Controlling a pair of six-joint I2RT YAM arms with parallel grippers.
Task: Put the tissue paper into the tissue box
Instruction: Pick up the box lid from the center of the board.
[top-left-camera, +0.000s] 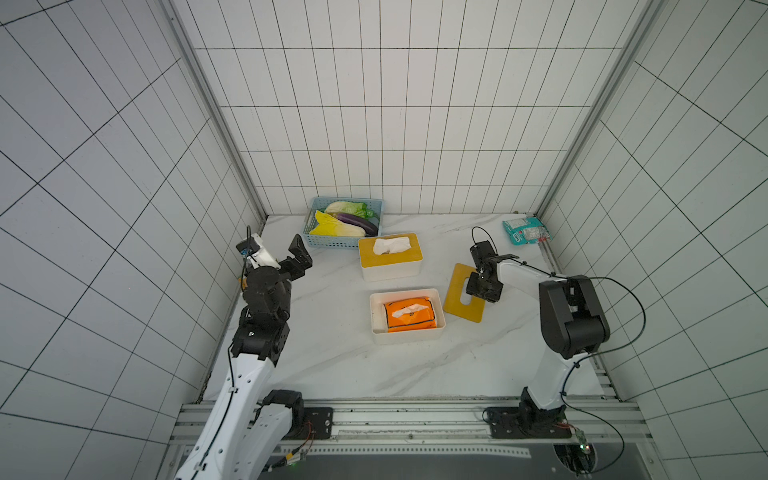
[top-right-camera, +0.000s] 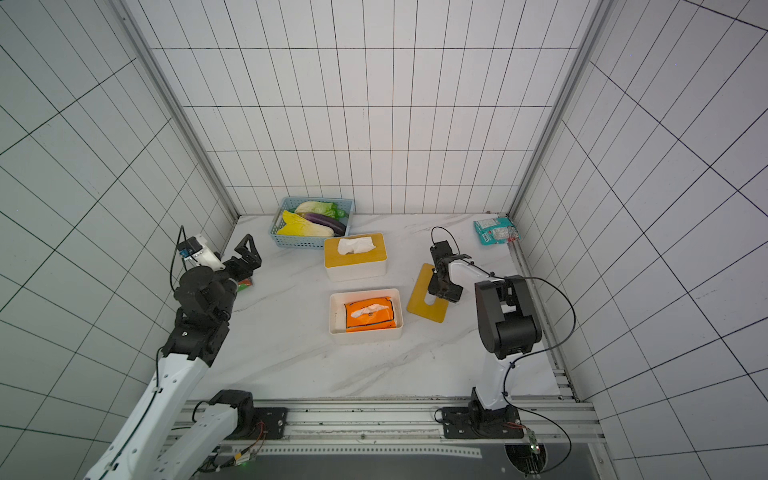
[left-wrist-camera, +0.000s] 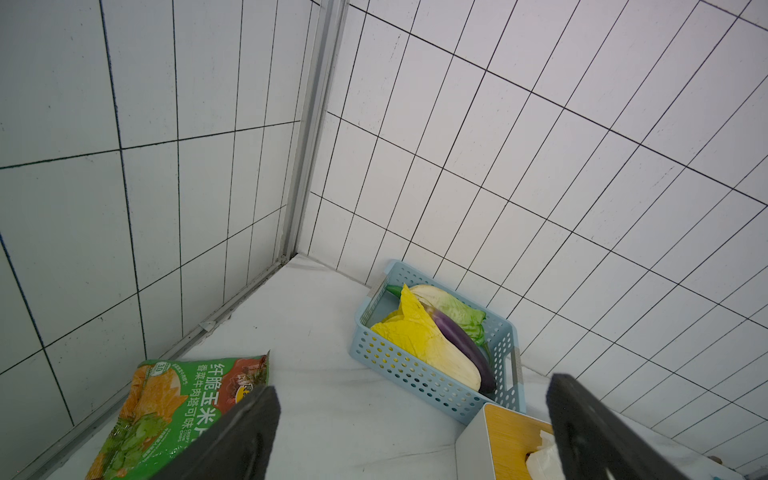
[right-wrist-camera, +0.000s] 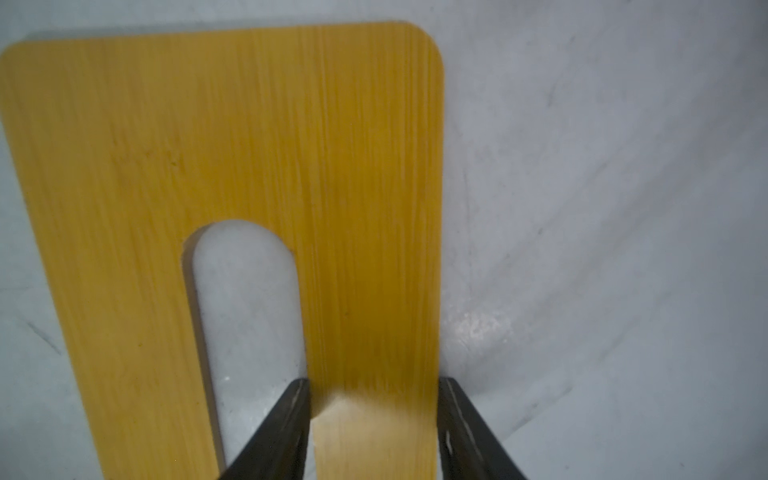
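The tissue paper (top-left-camera: 409, 316) (top-right-camera: 370, 316) is an orange pack with white tissue at its slot. It lies inside the open white tissue box (top-left-camera: 376, 309) (top-right-camera: 336, 311) in the middle of the table. To the right of the box a slotted wooden lid (top-left-camera: 454, 291) (top-right-camera: 419, 295) (right-wrist-camera: 166, 145) lies flat on the table. My right gripper (top-left-camera: 482, 291) (top-right-camera: 444, 291) (right-wrist-camera: 374, 381) points down on it, one finger in the slot and one at the lid's outer edge, both pressed against the strip between. My left gripper (top-left-camera: 301, 257) (top-right-camera: 245, 255) (left-wrist-camera: 411, 386) hangs wide open and empty at the left.
Behind the open box stands a second tissue box (top-left-camera: 370, 253) (left-wrist-camera: 503, 436) with its lid on and tissue sticking out. A blue basket (top-left-camera: 328, 242) (left-wrist-camera: 415, 374) of vegetables sits at the back wall. One teal snack bag (top-left-camera: 527, 230) lies back right, a green one (left-wrist-camera: 178, 403) far left.
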